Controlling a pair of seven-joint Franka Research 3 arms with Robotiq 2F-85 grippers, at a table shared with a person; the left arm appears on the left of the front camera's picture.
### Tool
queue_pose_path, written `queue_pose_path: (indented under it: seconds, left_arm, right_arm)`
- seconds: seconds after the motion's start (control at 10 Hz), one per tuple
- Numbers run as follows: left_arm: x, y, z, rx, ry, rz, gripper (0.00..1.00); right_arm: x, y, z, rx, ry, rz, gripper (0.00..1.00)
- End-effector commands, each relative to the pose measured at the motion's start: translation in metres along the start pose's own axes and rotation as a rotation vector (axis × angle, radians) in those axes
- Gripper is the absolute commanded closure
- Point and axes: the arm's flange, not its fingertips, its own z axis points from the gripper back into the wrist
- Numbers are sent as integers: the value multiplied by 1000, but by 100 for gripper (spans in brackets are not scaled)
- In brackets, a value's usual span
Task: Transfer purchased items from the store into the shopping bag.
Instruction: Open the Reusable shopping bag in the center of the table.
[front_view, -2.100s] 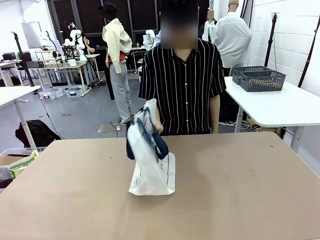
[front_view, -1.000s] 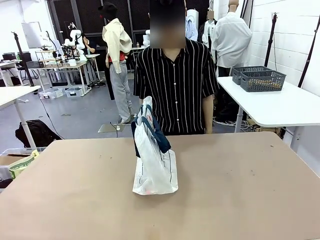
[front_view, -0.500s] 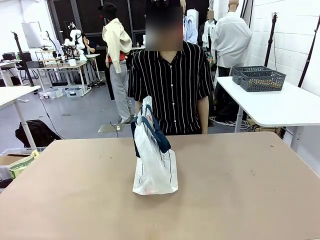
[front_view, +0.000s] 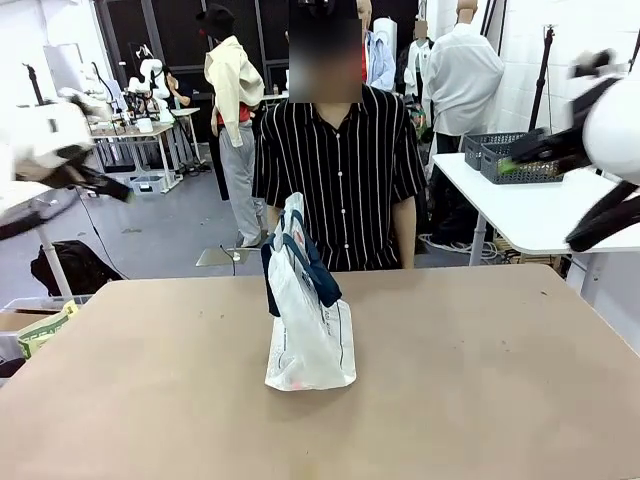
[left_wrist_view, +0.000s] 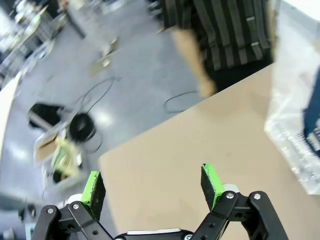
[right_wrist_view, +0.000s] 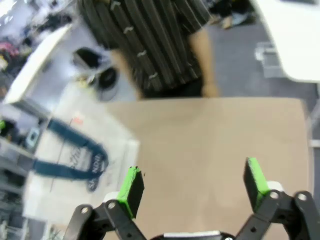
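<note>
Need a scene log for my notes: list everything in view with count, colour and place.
shopping bag: one, translucent white, navy handles, mid-table.
table: one, light brown, under the bag.
lattice baskets: two, dark grey, on the side table, far right.
person: one, striped black shirt, behind the bag.
left gripper: one, black, green pads, open above the table edge.
right gripper: one, black, green pads, open above the table.

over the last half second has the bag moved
No. The bag stands in the same spot on the table, its base just as far from the table's far edge as before.
</note>
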Motion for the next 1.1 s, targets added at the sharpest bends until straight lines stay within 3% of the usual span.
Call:
queue_pose_path:
  seconds: [0.0, 0.1, 0.3, 0.4, 0.6, 0.9, 1.0]
  left_arm:
    - [-13, 30, -23, -56, 42, -46, 0]
    - [0, 0, 0, 0, 0, 0, 0]
    - [2, -13, -21, -52, 7, -33, 0]
    - [0, -16, -22, -76, -50, 53, 0]
    - [52, -33, -51, -195, -160, 74, 0]
    - [98, -68, -93, -363, -143, 2, 0]
    - [104, -81, -107, -429, -136, 3, 0]
  right_arm:
    - [-3, -7, -14, 59, 92, 80, 0]
    - [0, 0, 0, 0, 0, 0, 0]
    - [0, 0, 0, 0, 0, 0, 0]
    - [-3, 15, -6, 39, 42, 20, 0]
    - [17, 73, -29, 116, 106, -2, 0]
    - [40, 144, -72, 237, 248, -60, 0]
    - [37, 165, -88, 272, 366, -56, 0]
